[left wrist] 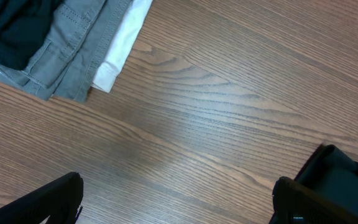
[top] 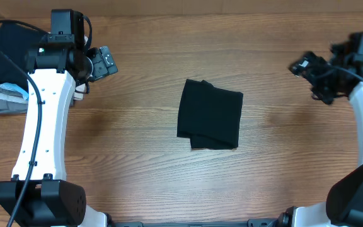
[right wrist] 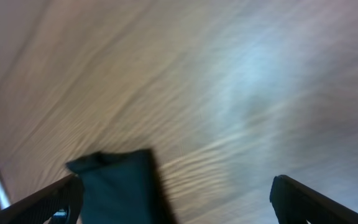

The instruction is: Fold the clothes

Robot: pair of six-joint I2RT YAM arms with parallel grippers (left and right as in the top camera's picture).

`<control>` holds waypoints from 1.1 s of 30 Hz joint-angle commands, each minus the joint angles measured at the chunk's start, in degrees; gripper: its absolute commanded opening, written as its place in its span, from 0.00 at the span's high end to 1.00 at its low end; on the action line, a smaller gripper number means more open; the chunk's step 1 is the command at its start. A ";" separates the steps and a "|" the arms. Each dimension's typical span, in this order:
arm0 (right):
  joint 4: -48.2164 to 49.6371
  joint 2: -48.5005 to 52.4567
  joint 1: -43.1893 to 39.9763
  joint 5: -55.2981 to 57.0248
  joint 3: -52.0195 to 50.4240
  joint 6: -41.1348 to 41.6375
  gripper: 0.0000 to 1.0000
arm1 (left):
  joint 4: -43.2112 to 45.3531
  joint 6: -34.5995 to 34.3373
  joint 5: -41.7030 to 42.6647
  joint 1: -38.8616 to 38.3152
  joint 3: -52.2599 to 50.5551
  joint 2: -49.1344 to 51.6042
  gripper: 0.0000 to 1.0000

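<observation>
The clothes are a black shirt (top: 210, 115) folded into a compact rectangle in the middle of the wooden table. In the left wrist view a corner of the shirt (left wrist: 347, 167) shows at the lower right, and in the blurred right wrist view the shirt (right wrist: 122, 186) lies at the lower left. My left gripper (top: 106, 62) hovers at the upper left, well away from the shirt; its jaws (left wrist: 176, 205) stand open over bare wood. My right gripper (top: 302, 65) is off to the upper right, also open (right wrist: 176, 202) and holding nothing.
A pile of folded garments (top: 2, 69) lies at the table's left edge under the left arm: dark cloth on top, grey and light-blue bits below. From the left wrist, grey folded cloth (left wrist: 73, 43) and a white edge (left wrist: 122, 53) show.
</observation>
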 commanded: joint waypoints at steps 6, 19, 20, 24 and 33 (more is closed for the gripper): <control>0.11 0.02 -6.08 1.40 -0.13 0.02 0.00 | 5.51 -0.83 -0.70 0.20 0.44 0.50 0.00; 0.11 0.02 -6.08 1.38 -0.13 0.04 0.00 | 2.36 -0.81 16.04 -13.92 0.39 4.63 0.00; 0.11 0.02 -6.08 1.38 -0.13 0.04 0.00 | 2.47 -0.81 15.32 -16.04 0.39 5.49 0.00; 0.11 0.02 -6.08 1.38 -0.13 0.04 0.00 | 3.02 -1.40 10.10 -25.16 0.39 10.25 0.00; 0.11 0.02 -6.08 1.38 -0.13 0.04 0.00 | 2.29 -11.17 3.10 -37.07 0.39 20.65 0.00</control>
